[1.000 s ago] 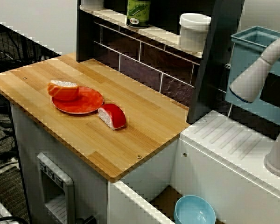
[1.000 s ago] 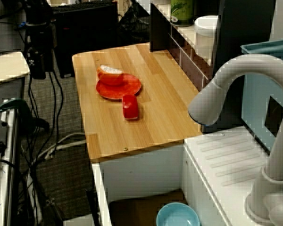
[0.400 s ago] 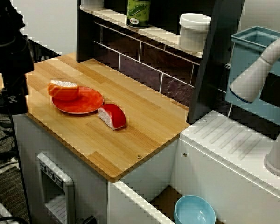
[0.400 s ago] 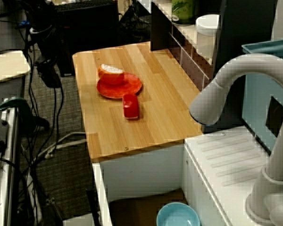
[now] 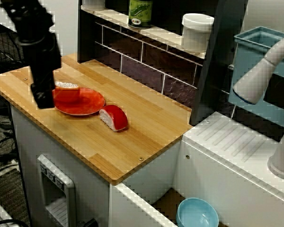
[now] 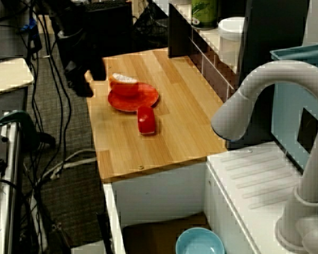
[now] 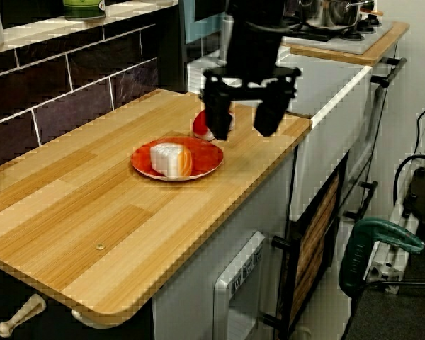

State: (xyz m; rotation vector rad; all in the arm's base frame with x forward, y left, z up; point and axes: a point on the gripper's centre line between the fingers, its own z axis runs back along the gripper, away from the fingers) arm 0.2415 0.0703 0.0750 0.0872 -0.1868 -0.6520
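Comes in from beyond the counter edge, out of sight a second ago, and now hangs near the red plate with the tool spread wide and empty. Stands nearest the orange-and-white piece lying on that plate, apart from the red piece on the counter just beside it.

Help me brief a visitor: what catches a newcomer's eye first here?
The black pincer hangs open over the edge of the wooden counter, beside the red plate. An orange piece of toy food sits on that plate, a red piece on the counter beside it.
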